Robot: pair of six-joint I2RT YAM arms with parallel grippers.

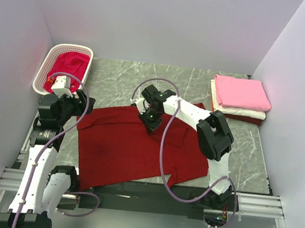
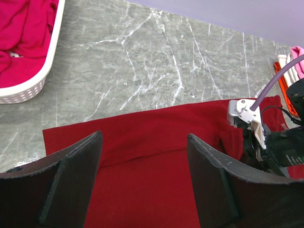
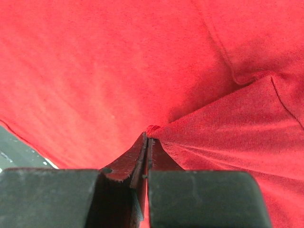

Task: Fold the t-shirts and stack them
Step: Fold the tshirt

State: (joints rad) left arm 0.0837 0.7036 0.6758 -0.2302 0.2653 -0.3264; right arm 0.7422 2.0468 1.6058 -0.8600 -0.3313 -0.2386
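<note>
A large dark red t-shirt (image 1: 132, 150) lies spread across the table. My right gripper (image 1: 152, 125) is down on its upper middle, shut on a small pinch of that cloth (image 3: 151, 129), and a fold rises to the jaws. My left gripper (image 1: 81, 111) hovers open over the shirt's upper left corner (image 2: 142, 156), with nothing between its fingers (image 2: 78, 171). A brighter crimson t-shirt (image 1: 69, 63) sits crumpled in the basket. At the back right, a folded pink t-shirt (image 1: 241, 92) tops a folded white one (image 1: 241, 111).
The white lattice basket (image 1: 43, 71) stands at the back left, close to my left arm. The folded stack is near the right wall. Bare grey marble (image 1: 129, 75) shows behind the shirt. A purple cable (image 1: 164, 148) loops over the cloth.
</note>
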